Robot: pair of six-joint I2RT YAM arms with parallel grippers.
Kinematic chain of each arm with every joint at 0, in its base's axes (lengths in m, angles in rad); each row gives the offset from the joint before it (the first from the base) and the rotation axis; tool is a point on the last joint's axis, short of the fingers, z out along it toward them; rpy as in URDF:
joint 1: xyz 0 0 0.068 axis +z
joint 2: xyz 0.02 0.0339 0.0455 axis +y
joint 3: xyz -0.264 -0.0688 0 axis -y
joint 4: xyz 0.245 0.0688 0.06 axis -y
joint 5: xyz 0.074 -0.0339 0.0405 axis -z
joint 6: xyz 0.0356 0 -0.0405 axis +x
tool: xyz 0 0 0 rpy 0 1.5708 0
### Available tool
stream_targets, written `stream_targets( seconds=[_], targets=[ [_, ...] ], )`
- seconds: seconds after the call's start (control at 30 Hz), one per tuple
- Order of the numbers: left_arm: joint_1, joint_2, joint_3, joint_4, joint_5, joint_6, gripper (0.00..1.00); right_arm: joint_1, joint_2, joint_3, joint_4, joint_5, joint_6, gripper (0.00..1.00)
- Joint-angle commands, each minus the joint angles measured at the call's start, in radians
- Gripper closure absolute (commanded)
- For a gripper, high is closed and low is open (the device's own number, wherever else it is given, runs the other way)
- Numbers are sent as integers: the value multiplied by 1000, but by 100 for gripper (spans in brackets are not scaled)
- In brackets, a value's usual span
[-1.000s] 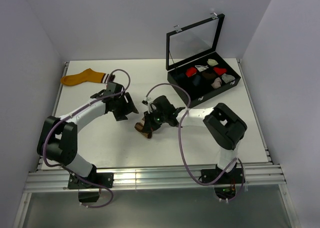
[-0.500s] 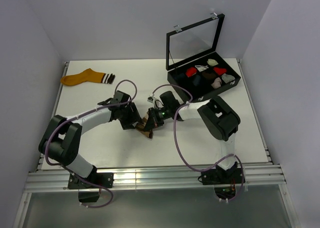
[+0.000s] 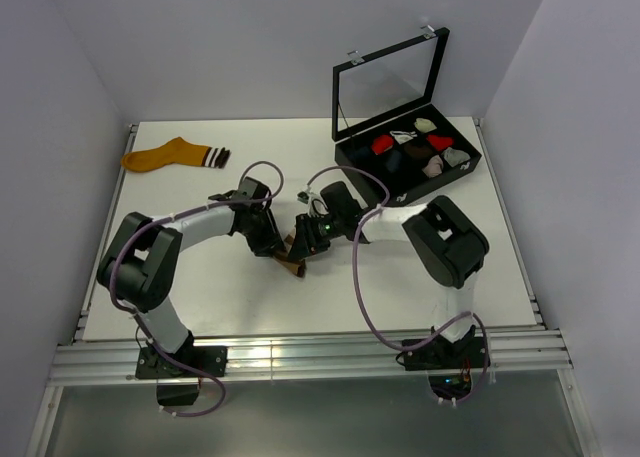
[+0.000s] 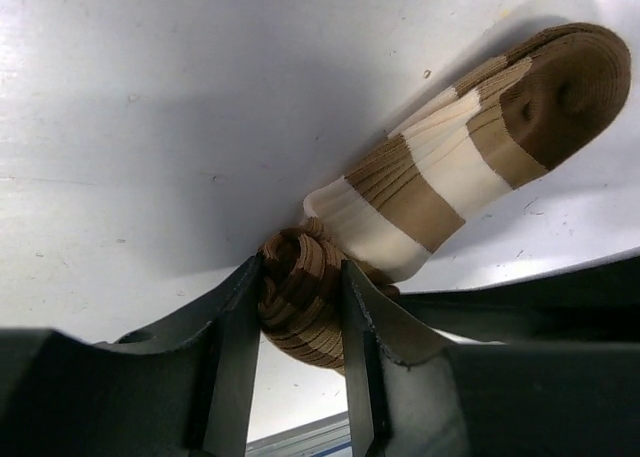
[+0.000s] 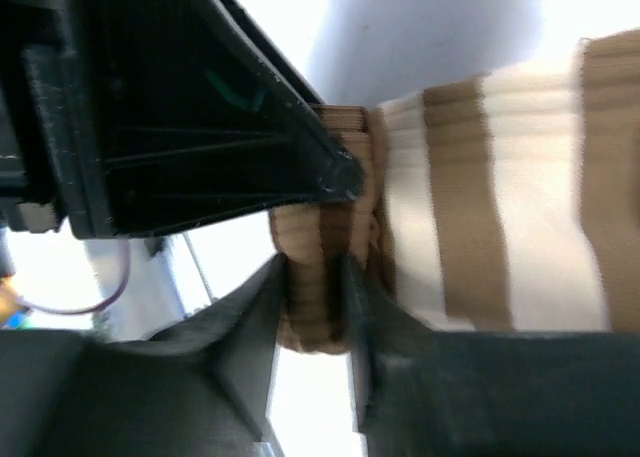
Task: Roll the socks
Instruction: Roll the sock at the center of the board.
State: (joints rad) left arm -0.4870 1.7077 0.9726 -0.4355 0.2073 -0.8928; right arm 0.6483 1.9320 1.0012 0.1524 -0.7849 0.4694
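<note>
The brown sock with cream stripes [image 3: 291, 256] lies at the table's middle, partly rolled. In the left wrist view its rolled end [image 4: 300, 297] sits squeezed between my left fingers, and the striped part [image 4: 460, 167] stretches away to the upper right. My left gripper [image 3: 272, 242] is shut on that roll from the left. My right gripper [image 3: 303, 239] is shut on the same sock [image 5: 320, 277] from the right, close against the left one. The mustard-orange sock [image 3: 168, 156] with a dark white-striped cuff lies flat at the far left, away from both grippers.
An open black compartment box [image 3: 408, 167] with its lid raised stands at the back right and holds several small sock bundles. White walls close the table at back and sides. A metal rail runs along the near edge.
My left gripper has moved right to the brown sock and shut on its rolled end. My right gripper has stayed at the sock, meeting the left one.
</note>
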Motion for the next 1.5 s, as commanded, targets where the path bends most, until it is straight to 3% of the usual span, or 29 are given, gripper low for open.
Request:
stream_targets(
  seconds=[0.0,0.2,0.23,0.33,0.57,0.7,0.93,1.03,1.07,1.17,1.33,1.47],
  targets=[
    [-7,49,61,-84,-55,58,64,14,-144,-27,-66,200,-70,59],
    [-10,89,139,-167,-71,101,64,149,-336,-58,-132,554,-204,41],
    [-10,93,150,-177,-72,112,64,175,-347,-55,-145,676,-239,41],
    [-13,109,181,-201,-72,124,64,279,-354,-33,-168,856,-297,39],
    [-21,128,201,-218,-66,138,65,422,-248,30,-180,1085,-380,39],
    [-22,132,199,-221,-60,143,65,468,-194,45,-166,1133,-417,40],
    [-22,122,201,-216,-55,149,63,479,-97,53,-166,1153,-422,48],
    [-22,107,201,-201,-46,149,58,473,-97,22,-155,1116,-405,72],
    [-21,93,199,-198,-46,147,55,468,-100,16,-155,1100,-397,85],
    [-19,60,202,-190,-71,137,43,429,-122,-10,-155,983,-347,97],
    [10,-26,173,-146,-97,71,32,337,-162,-52,-100,755,-255,100],
    [65,-130,98,-105,-106,5,27,220,-174,-82,-33,464,-175,100]
  ],
)
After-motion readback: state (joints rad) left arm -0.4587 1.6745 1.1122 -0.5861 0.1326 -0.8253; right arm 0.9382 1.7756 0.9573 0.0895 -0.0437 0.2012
